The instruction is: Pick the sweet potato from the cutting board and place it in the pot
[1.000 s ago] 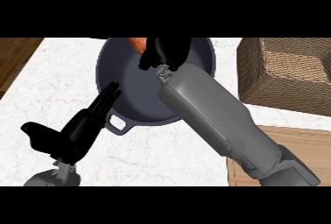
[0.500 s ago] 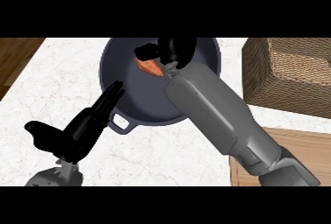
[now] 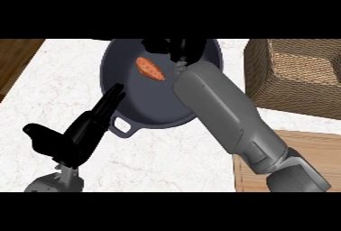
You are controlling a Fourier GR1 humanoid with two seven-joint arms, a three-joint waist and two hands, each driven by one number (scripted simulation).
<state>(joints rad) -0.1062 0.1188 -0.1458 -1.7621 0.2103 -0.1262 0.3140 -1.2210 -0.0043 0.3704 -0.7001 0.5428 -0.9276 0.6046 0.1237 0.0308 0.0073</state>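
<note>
The orange sweet potato (image 3: 149,68) lies on the floor of the dark grey pot (image 3: 143,108), in its far part. My right hand (image 3: 181,48) hovers over the pot's far side, just right of the sweet potato and apart from it, fingers relaxed and holding nothing. The right forearm crosses the pot's right half and hides it. At the lower left my left hand (image 3: 78,131) stays open, its straight fingers pointing up over the pot's near-left rim. Of the wooden cutting board (image 3: 307,146) only a part shows at the lower right.
A woven basket (image 3: 296,67) stands at the right, close to the pot. The pot's loop handle (image 3: 122,127) sticks out toward me next to my left hand. The white marble counter (image 3: 166,162) ends at a wooden strip (image 3: 13,58) on the left.
The right hand carried the sweet potato over the pot, let it go there and drew slightly right. The sweet potato now lies free in the pot. The left hand stayed put.
</note>
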